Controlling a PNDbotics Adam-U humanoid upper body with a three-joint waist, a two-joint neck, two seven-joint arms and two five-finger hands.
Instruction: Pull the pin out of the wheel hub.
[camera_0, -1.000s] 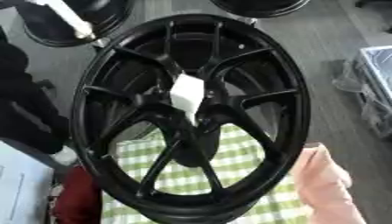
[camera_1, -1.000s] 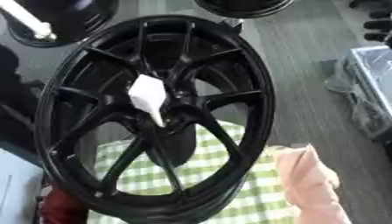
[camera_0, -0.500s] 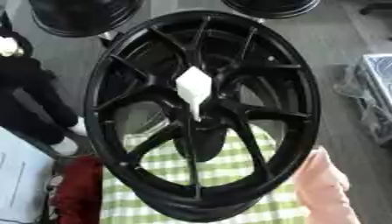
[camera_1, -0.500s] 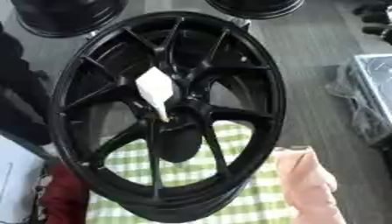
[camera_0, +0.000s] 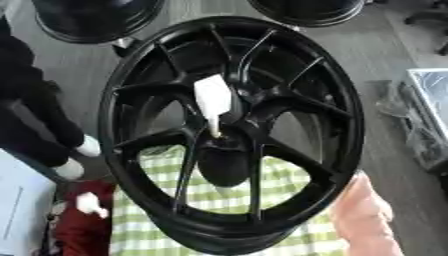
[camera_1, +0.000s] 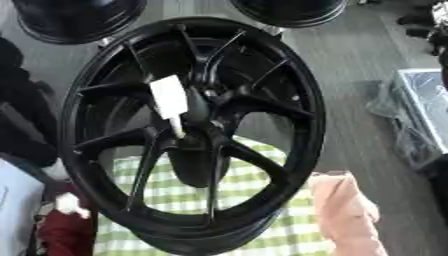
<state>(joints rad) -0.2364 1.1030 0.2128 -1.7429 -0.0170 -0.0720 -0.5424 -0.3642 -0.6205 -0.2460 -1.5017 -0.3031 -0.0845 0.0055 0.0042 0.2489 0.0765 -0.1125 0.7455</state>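
Observation:
A large black spoked wheel (camera_0: 232, 132) lies face up over a green-checked cloth (camera_0: 236, 200). A white pin (camera_0: 213, 100) with a broad flat top sticks out of the hub (camera_0: 223, 142), its thin end reaching down into the centre. Neither of my hands shows in either view. A pinkish cloth (camera_0: 367, 215) lies against the rim's lower right edge.
Two more black wheels (camera_0: 96, 17) (camera_0: 306, 10) lie on the grey floor behind. At the right there is a clear bin with plastic wrap (camera_0: 429, 115). A red object (camera_0: 83, 225) and a white panel (camera_0: 22, 210) are at lower left, beside a dark-clothed figure (camera_0: 26, 100).
The whole picture has shifted, so the camera has moved. The white pin stays in the hub, and the pinkish cloth stays at the rim's lower right.

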